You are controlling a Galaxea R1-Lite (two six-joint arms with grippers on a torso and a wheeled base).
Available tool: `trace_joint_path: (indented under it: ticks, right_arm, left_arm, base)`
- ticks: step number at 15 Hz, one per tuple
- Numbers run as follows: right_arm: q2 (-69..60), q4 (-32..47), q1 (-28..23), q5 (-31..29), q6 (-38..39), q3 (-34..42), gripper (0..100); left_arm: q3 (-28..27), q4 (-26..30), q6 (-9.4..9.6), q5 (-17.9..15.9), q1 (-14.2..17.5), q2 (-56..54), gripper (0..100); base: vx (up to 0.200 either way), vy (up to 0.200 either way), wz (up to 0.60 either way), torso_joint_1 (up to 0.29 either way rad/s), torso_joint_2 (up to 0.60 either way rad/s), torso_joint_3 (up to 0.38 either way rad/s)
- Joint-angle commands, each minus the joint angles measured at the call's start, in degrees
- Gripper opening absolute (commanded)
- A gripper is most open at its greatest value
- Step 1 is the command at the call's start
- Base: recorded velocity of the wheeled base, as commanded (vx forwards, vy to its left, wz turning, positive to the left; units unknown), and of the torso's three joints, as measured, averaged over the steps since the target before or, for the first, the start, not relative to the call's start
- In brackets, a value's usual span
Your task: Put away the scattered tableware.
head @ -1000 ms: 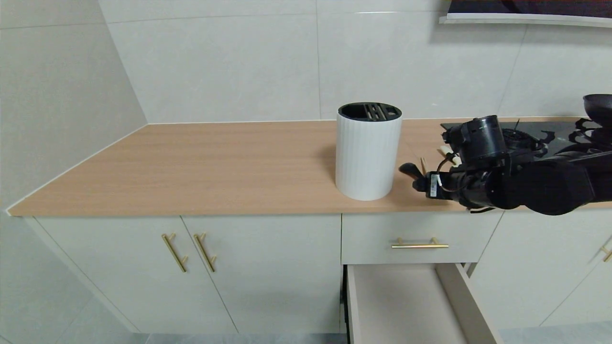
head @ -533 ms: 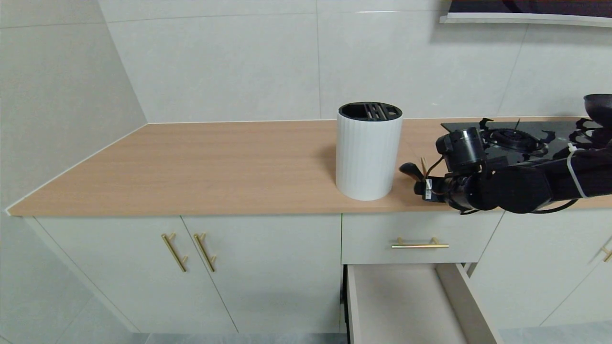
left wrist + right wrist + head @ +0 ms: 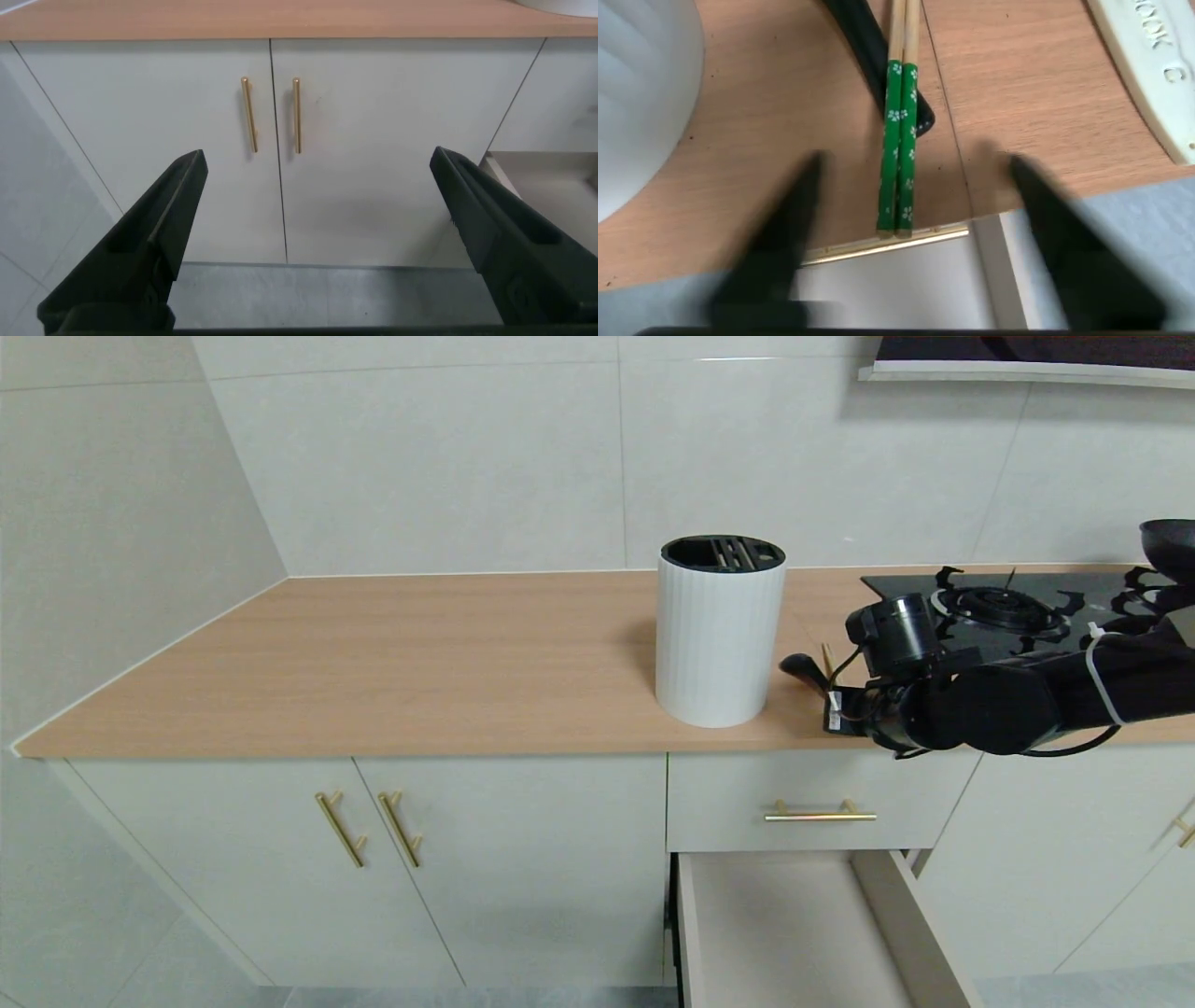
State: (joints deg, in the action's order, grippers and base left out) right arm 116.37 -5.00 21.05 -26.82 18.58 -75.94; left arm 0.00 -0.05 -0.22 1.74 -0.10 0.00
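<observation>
A pair of chopsticks (image 3: pixel 899 140) with green flowered ends lies on the wooden counter (image 3: pixel 420 663), its ends at the front edge. A black utensil handle (image 3: pixel 864 47) lies beside and partly under them; its dark rounded end (image 3: pixel 798 665) pokes out right of the white ribbed holder (image 3: pixel 719 644). My right gripper (image 3: pixel 915 261) is half closed and closing low over the counter edge, its blurred fingers (image 3: pixel 775 252) straddling the chopstick ends without touching. My left gripper (image 3: pixel 322 252) hangs open and empty in front of the cabinet doors (image 3: pixel 280 168).
A drawer (image 3: pixel 794 924) stands open below the counter, under my right arm. A black gas hob (image 3: pixel 999 602) and a dark pot (image 3: pixel 1167 546) sit at the right. A white flat item (image 3: pixel 1148 65) lies beside the chopsticks. The counter's left half is bare.
My right arm has dropped lower and drawn slightly toward the counter's front edge, bringing the gripper down over the chopstick ends. The holder and utensils have not moved.
</observation>
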Motion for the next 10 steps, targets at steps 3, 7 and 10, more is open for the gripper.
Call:
trace_joint_path:
  ticks: [3, 7, 10]
  right_arm:
    - [-0.2, 0.0, 0.0, 0.0, 0.1, 0.0, 0]
    - [-2.1, 0.2, 0.0, 0.0, 0.3, 0.5, 0]
    - [-7.3, 0.3, 0.2, 0.4, 0.3, 3.2, 0]
  left_arm:
    - [0.0, 0.0, -0.04, 0.0, 0.0, 0.0, 100]
    - [0.0, 0.0, -0.04, -0.1, 0.0, 0.0, 100]
    - [0.0, 0.0, -0.04, -0.1, 0.0, 0.0, 100]
  base:
    - [0.000, 0.000, 0.00, 0.000, 0.00, 0.000]
    - [0.000, 0.000, 0.00, 0.000, 0.00, 0.000]
    - [0.000, 0.000, 0.00, 0.000, 0.00, 0.000]
